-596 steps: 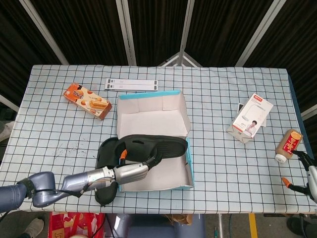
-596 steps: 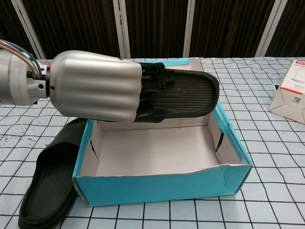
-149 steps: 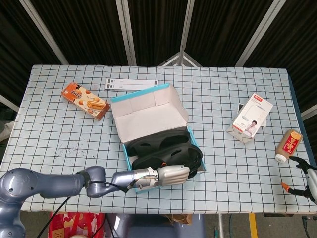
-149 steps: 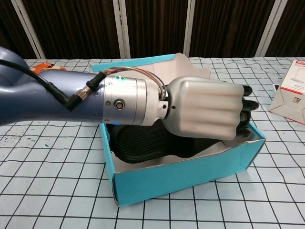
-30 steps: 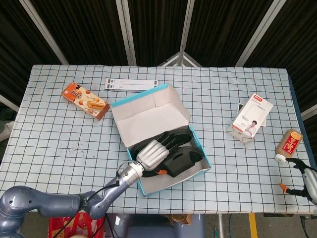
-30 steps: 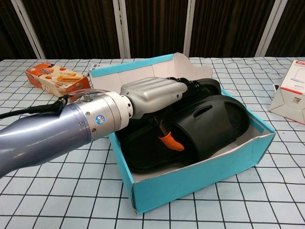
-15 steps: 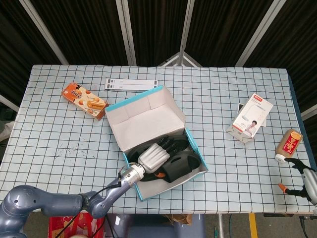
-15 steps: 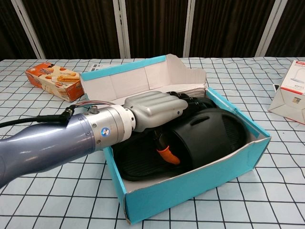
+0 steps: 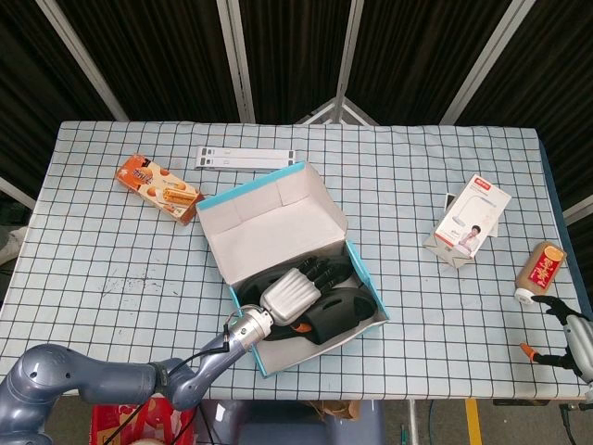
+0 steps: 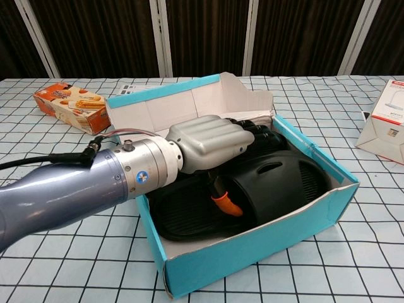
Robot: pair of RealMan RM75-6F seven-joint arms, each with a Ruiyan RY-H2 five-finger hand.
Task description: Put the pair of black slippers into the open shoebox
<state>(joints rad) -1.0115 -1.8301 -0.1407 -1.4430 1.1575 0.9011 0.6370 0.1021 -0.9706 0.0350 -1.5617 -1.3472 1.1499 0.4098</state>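
- Broadly, a checked tabletop (image 9: 435,315) fills the scene, with the open teal shoebox (image 10: 303,234) near its middle, turned at an angle and its white lid flap standing at the far side.
- Both black slippers (image 10: 278,183) already lie inside the shoebox, side by side, one at the far side, the other at the near side with its strap uppermost.
- Reaching in from the near left, the left hand (image 10: 211,144) rests over the slippers; its fingers (image 10: 255,134) are opened out over the far slipper, not clasping it.
- At the far right near corner of the head view, the right hand (image 9: 567,336) hovers over the tabletop's right edge, its fingers apart and holding nothing.
- Judging by this, the step in hand is seating the slippers: it would go best with gentle downward pressure toward the box's centre, because the light cardboard looks likely to slide or turn under a sideways push.
- Afterwards, lifting the left hand straight up with fingers loosened should keep the strap from snagging.
- Smaller items stand well apart: an orange snack box (image 9: 161,188) far left, a white carton (image 9: 473,220) right, a small bottle (image 9: 540,270) at the right edge.
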